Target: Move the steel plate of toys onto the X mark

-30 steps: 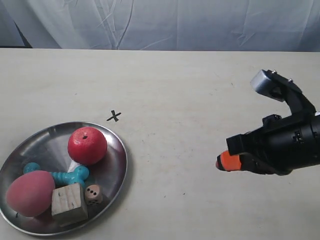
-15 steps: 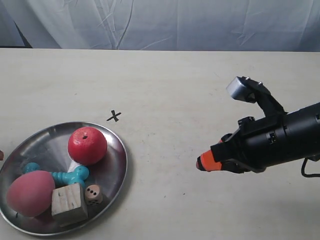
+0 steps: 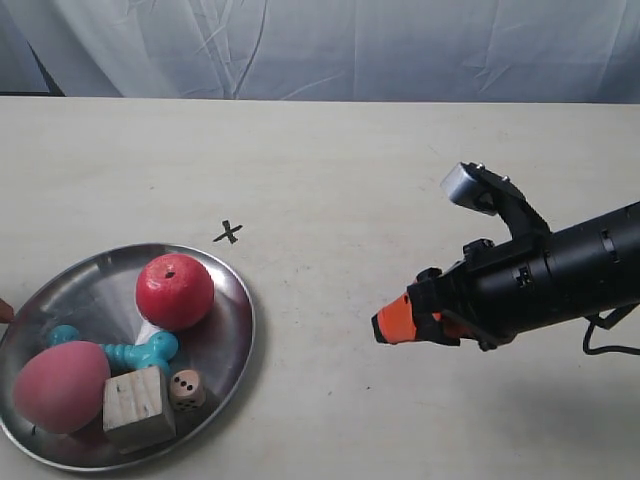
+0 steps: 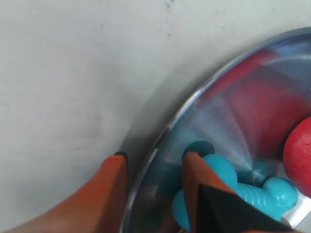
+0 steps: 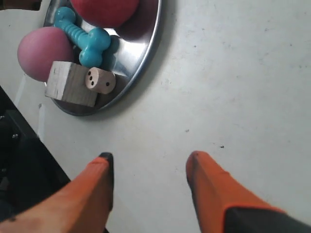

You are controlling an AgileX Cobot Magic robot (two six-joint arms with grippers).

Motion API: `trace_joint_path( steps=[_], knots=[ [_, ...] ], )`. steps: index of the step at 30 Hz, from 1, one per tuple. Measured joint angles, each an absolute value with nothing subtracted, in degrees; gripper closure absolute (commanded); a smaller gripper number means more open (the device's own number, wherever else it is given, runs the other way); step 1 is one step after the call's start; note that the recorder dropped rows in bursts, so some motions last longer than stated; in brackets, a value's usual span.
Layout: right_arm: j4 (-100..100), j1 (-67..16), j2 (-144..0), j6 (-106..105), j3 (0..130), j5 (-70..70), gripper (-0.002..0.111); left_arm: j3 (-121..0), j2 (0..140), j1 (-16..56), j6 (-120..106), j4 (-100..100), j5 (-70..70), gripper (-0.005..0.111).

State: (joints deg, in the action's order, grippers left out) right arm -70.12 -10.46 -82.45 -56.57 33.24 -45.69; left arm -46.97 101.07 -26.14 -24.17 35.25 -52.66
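The steel plate (image 3: 90,290) lies at the exterior view's lower left, holding a red apple (image 3: 174,290), pink peach (image 3: 60,386), turquoise bone (image 3: 130,351), wooden cube (image 3: 137,405) and die (image 3: 186,388). The X mark (image 3: 229,233) is on the table just beyond the plate. My left gripper (image 4: 153,159) is open and straddles the plate's rim (image 4: 167,131), one finger on the table side, the other inside by the bone (image 4: 252,189). My right gripper (image 3: 392,326) is open over bare table to the plate's right, empty (image 5: 149,158); the plate (image 5: 146,43) lies ahead of it.
A white curtain (image 3: 330,45) hangs behind the table. In the right wrist view the table's front edge runs close to the plate, with dark space (image 5: 19,165) past it. A black cable (image 3: 610,345) trails from the right arm.
The right arm has moved left and slightly down toward the plate, and its gripper has opened. A sliver of the left gripper's tip has come into view at the exterior view's left edge.
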Motion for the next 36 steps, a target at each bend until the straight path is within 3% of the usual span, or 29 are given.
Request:
trace_joint_path(
  steps=[10,16,36],
  knots=[
    [-70.8,-10.5,-82.6,-56.7,33.5,-45.6,0.060,-47.0,106.5,-26.1,-27.7,36.9,-52.6,0.073],
    [-70.8,-10.5,-82.6,-56.7,33.5,-45.0,0.060,-47.0,108.2,-26.1,-29.6,38.3,-52.9,0.107],
    [-71.8,-10.5,-82.6,-57.7,33.5,-43.1,0.060,-47.0,109.0,-26.1,-32.6,40.1,-53.2,0.107]
  ],
)
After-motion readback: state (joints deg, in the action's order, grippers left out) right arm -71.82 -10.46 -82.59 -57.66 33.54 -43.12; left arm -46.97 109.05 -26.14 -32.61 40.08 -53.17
